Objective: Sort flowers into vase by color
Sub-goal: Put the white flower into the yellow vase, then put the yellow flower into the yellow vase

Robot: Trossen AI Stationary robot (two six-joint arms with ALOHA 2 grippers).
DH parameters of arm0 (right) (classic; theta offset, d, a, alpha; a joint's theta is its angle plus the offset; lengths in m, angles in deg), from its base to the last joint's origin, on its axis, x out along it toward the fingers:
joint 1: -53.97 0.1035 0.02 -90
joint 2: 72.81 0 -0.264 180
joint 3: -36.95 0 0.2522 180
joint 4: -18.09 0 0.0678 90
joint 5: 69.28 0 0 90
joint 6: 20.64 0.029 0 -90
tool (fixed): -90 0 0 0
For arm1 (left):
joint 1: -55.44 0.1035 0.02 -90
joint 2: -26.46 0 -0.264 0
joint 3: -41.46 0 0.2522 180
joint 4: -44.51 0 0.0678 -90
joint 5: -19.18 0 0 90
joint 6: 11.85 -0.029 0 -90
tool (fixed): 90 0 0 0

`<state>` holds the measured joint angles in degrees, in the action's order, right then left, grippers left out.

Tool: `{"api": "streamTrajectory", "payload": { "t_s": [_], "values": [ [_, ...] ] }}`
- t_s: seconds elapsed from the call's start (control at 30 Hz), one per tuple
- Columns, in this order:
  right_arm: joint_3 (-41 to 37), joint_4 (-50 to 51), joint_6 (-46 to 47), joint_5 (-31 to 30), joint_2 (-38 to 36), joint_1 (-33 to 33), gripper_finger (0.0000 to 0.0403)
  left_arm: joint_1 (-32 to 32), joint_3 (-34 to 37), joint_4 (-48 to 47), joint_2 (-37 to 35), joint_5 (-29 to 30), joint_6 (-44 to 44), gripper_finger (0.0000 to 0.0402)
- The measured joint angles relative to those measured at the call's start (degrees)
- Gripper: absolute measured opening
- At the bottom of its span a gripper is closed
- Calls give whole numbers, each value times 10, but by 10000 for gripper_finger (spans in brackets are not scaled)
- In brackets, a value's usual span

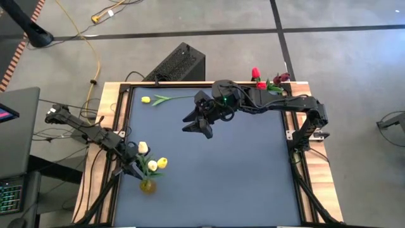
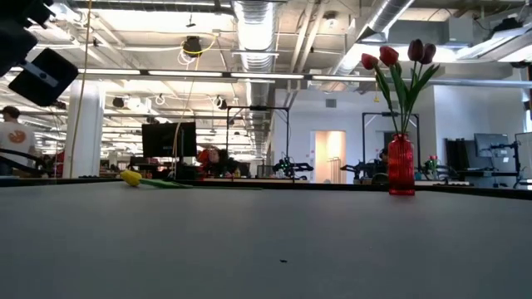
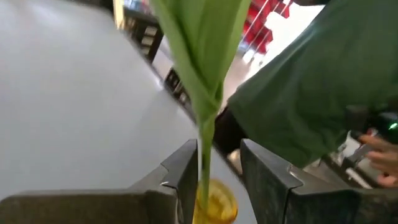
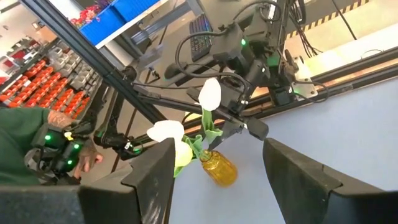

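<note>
Left pincer (image 1: 135, 166) beside two pale tulips (image 1: 152, 164) and one yellow (yellow vase (image 1: 147, 186)).

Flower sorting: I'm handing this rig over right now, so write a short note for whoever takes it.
Left gripper: jaws parted around a green stem above the yellow vase; no clear grip.
Right gripper: open, empty, over mid-table.
Done: pale and yellow tulips stand in the yellow vase at the table's left edge; red tulips stand in the red vase at the far right corner.
Left: one yellow tulip lies on the table, far side.
</note>
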<state>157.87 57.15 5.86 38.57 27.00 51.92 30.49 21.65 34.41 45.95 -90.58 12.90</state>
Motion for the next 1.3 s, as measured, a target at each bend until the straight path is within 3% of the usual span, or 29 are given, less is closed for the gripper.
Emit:
{"api": "streamTrajectory", "payload": {
  "t_s": [0.23, 0.47, 0.77, 0.93, 1.03, 1.17, 1.3],
  "values": [
    [0, 0, -26, 0, 0, 0, 270, 0, -90, -223, 0, 44, -34, 108],
    [0, 4, -60, 0, 0, 0, 270, 0, -172, -353, 0, 129, -23, 108],
    [0, 34, -128, 0, 0, 0, 270, 0, -280, -431, 0, 307, 71, 108],
    [0, 53, -164, 0, 0, 0, 270, 4, -321, -463, 0, 439, 85, 108],
    [0, 73, -184, 0, 0, 0, 270, 25, -336, -474, 1, 488, 80, 108],
    [0, 106, -206, 0, 0, 0, 270, 77, -354, -482, 36, 490, 85, 107],
    [0, 131, -231, 0, 0, 0, 270, 162, -371, -482, 119, 424, 54, 98]
  ]
}}
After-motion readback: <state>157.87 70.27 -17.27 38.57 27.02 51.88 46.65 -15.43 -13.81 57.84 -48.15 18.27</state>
